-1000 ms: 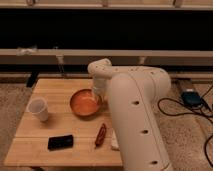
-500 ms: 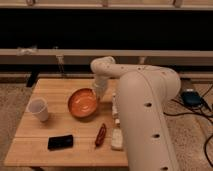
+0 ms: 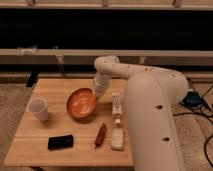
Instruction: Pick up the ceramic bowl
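Progress is partial: I have reached the ceramic bowl (image 3: 82, 103) and it is tilted, lifted by its right rim. The bowl lies about midway between the left and right edges, a little nearer the back edge than the front. My hand (image 3: 99, 93) is down at the bowl's right rim; the raised rim shows that I have it clamped. What remains, as I judge it, is to keep hold of that rim and raise the bowl clear. The white cup (image 3: 39, 109) stands near the left edge, well apart from the bowl. A black phone (image 3: 60, 142) and a red object (image 3: 100, 135) lie toward the front edge, out of my way.
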